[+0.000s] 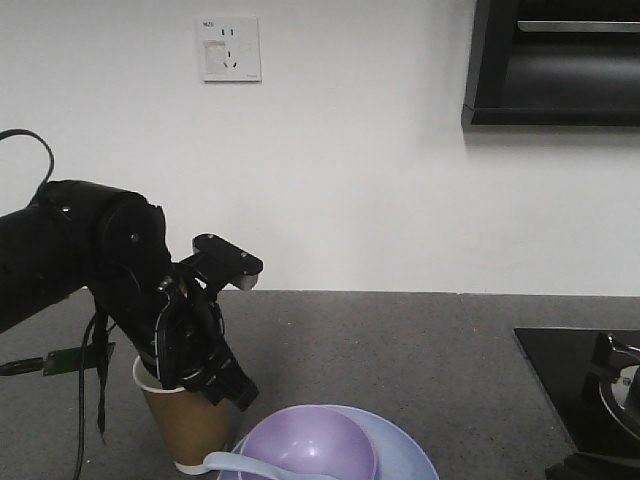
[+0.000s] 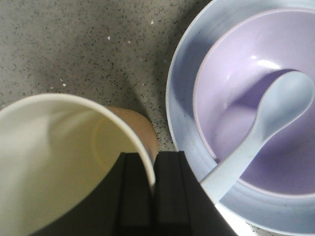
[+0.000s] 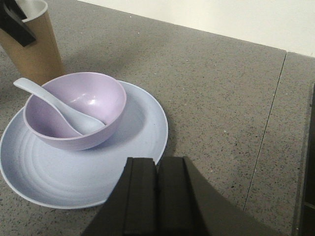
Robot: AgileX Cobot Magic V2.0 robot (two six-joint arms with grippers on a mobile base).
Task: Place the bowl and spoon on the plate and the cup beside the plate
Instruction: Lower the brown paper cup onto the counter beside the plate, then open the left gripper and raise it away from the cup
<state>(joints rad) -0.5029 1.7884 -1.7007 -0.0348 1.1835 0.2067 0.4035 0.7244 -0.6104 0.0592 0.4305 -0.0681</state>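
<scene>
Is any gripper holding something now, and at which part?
The left gripper pinches the cup at its rim, one finger inside and one outside. The right gripper is shut and holds nothing.

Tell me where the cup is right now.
In the front view the cup stands low left on the counter, beside the plate, with the left tool shut on its rim.
</scene>
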